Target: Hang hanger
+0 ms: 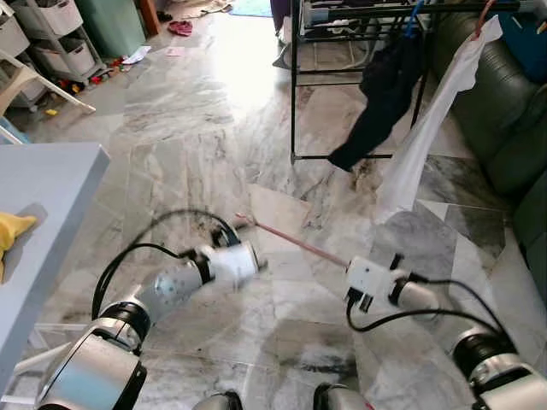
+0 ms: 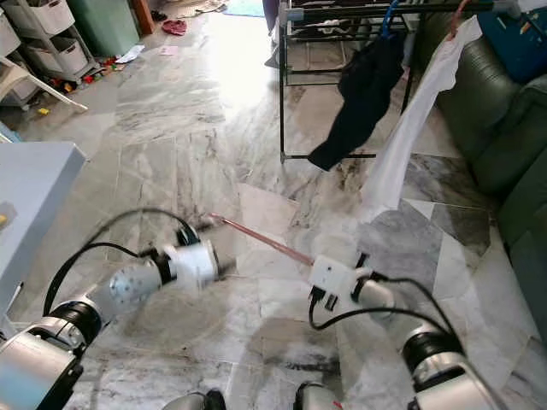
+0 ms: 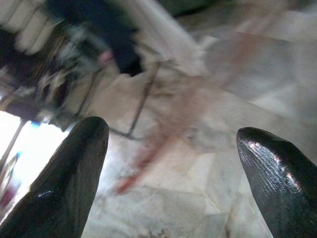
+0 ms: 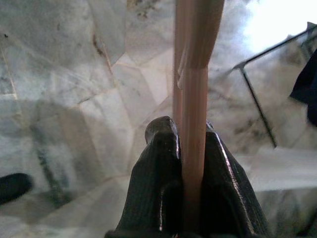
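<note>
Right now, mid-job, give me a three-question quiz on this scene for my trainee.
1. True or false: the right gripper is shut on the pink hanger.
2. The left gripper is: A) open, B) gripping the hanger.
3. Fill in: on the black rack hang a dark garment and a ____ garment.

Key: 1 true; 2 A; 3 white.

Grey marble floor [image 1: 197, 128]; black clothes rack [image 1: 295, 102] standing on it; table [image 1: 51, 196] at left.
</note>
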Controlling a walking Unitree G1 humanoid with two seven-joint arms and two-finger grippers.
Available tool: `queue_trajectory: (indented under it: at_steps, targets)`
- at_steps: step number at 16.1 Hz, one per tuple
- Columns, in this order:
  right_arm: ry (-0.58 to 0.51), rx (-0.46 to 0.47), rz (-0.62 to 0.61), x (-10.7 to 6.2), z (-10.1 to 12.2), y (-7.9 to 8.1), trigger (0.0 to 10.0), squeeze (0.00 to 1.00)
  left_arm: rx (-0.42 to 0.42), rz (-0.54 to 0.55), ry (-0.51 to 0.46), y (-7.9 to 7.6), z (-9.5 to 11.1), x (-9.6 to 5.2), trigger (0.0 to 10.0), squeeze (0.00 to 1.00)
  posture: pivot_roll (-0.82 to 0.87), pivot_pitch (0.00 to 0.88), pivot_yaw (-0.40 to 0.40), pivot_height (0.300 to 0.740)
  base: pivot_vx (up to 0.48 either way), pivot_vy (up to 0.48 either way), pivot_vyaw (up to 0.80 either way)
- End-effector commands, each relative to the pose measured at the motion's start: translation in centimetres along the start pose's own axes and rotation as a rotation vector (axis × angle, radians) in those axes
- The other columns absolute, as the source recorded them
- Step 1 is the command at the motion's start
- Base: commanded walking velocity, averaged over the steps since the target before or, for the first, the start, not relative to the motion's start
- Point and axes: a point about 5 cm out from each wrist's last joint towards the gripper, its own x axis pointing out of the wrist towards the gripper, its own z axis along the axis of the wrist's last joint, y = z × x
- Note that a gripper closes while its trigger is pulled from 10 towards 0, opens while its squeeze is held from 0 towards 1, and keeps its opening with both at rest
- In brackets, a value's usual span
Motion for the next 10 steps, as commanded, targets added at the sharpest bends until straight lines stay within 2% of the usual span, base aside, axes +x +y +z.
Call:
queue_trajectory:
  at_steps: [1, 2, 3, 4, 5, 7, 8, 9, 10]
  targets:
    - [0.017, 0.071, -0.025, 0.2, -0.2, 0.7, 0.0, 0.0, -0.141, 0.122, 0.083, 0.4, -1.3, -0.6, 10.0, 1.0, -0.12, 0.156, 0.082, 0.74, 0.0, 0.0, 0.0]
    - [0.025, 0.127, -0.047, 0.4, -0.2, 1.1, 0.0, 0.0, -0.231, 0.217, 0.144, 0.7, -2.1, -0.9, 10.0, 1.0, -0.12, 0.153, 0.078, 0.74, 0.0, 0.0, 0.0]
    - [0.031, 0.24, -0.098, 0.9, 0.1, 2.0, 0.0, 0.0, -0.424, 0.37, 0.257, 0.6, -3.7, -1.7, 10.0, 1.0, -0.12, 0.152, 0.074, 0.74, 0.0, 0.0, 0.0]
    - [0.025, 0.311, -0.124, 1.1, 0.3, 2.3, 3.8, 0.0, -0.481, 0.419, 0.305, 0.4, -4.4, -2.1, 10.0, 1.0, -0.12, 0.152, 0.074, 0.74, 0.0, 0.0, 0.0]
    - [0.026, 0.456, -0.16, 1.4, 0.6, 2.6, 10.0, 0.0, -0.571, 0.468, 0.368, -0.4, -5.3, -2.8, 10.0, 1.0, -0.13, 0.146, 0.067, 0.74, 0.0, 0.0, 0.0]
    - [0.047, 0.801, -0.277, 1.8, 0.5, 3.0, 10.0, 0.0, -0.706, 0.545, 0.494, -2.5, -6.9, -4.3, 10.0, 1.0, -0.13, 0.138, 0.063, 0.74, 0.0, 0.0, 0.0]
    - [0.055, 0.855, -0.3, 1.8, 0.5, 3.1, 10.0, 0.0, -0.737, 0.548, 0.519, -3.0, -7.2, -4.5, 10.0, 1.0, -0.13, 0.136, 0.062, 0.74, 0.0, 0.0, 0.0]
    - [0.059, 1.035, -0.344, 2.1, 0.6, 4.2, 10.0, 0.0, -0.819, 0.536, 0.591, -5.2, -7.8, -5.3, 10.0, 1.0, -0.13, 0.13, 0.056, 0.74, 0.0, 0.0, 0.0]
    - [0.083, 1.075, -0.357, 2.0, 0.4, 4.7, 10.0, 0.0, -0.847, 0.518, 0.617, -6.2, -8.0, -5.6, 10.0, 1.0, -0.14, 0.12, 0.049, 0.74, 0.0, 0.0, 0.0]
